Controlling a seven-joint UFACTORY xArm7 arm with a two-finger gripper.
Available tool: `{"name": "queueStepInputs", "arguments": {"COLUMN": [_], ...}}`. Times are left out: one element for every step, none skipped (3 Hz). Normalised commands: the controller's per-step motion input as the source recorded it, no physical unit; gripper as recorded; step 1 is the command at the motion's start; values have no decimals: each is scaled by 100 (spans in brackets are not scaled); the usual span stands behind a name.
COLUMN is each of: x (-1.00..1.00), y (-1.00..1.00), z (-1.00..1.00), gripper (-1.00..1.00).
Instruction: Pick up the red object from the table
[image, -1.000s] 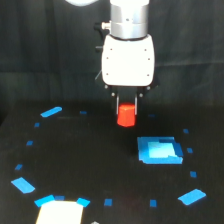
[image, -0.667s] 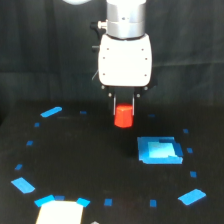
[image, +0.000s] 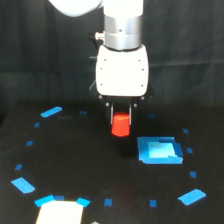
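The arm (image: 120, 30) runs off the top edge at twelve o'clock, a pale block (image: 59, 212) at seven o'clock is cut by the bottom edge, and the gripper (image: 121, 116) fingertips blur into the red object's (image: 120, 126) top.
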Motion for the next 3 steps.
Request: {"name": "queueStepInputs", "arguments": {"x": [10,-31,-19], "y": [-35,-33,-8], "z": [84,-54,-100], "gripper": [-61,-100,-100]}}
